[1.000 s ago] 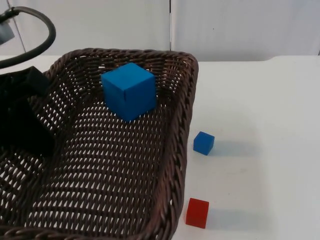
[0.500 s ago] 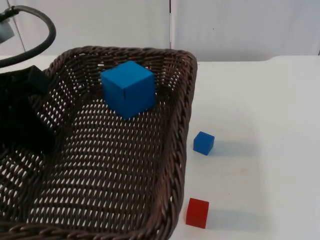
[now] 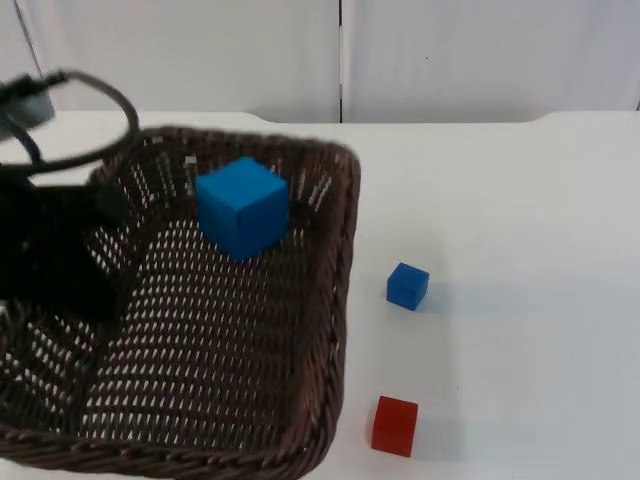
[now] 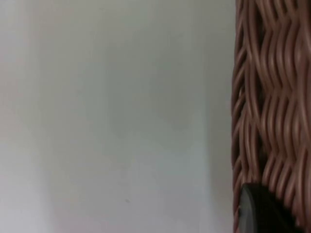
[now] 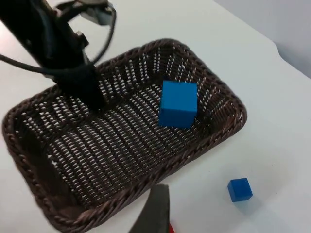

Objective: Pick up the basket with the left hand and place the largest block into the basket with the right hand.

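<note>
The brown wicker basket (image 3: 335, 300) is gripped at its left rim by the left gripper (image 3: 75, 275), clenched on the weave. The large blue block (image 3: 241, 207) is seen inside the basket, toward its far side. On the white table (image 3: 520, 200), right of the basket, a small blue cube (image 3: 407, 286) and, nearer, a red cube (image 3: 395, 426) are found. Whether the right gripper (image 5: 154, 213) is clenched or released cannot be told.
</note>
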You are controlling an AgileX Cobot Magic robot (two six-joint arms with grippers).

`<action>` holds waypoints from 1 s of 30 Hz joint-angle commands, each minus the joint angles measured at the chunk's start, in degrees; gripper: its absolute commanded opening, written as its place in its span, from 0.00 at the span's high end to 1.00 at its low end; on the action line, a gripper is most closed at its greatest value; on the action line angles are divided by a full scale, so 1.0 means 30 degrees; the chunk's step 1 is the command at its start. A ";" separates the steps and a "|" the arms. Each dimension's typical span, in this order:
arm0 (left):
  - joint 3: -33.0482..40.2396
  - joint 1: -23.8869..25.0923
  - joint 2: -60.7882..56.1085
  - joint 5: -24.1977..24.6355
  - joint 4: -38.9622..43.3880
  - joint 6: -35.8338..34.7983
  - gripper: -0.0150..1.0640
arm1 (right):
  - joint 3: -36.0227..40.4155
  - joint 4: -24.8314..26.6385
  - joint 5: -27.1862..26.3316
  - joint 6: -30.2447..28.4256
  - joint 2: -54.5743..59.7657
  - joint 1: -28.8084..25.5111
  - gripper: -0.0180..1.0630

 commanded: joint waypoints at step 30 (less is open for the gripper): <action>-0.8210 0.0016 0.9018 -0.1500 -0.1171 0.1277 0.82 | 0.0046 -0.0488 0.0236 -0.0115 -0.0120 0.0106 0.27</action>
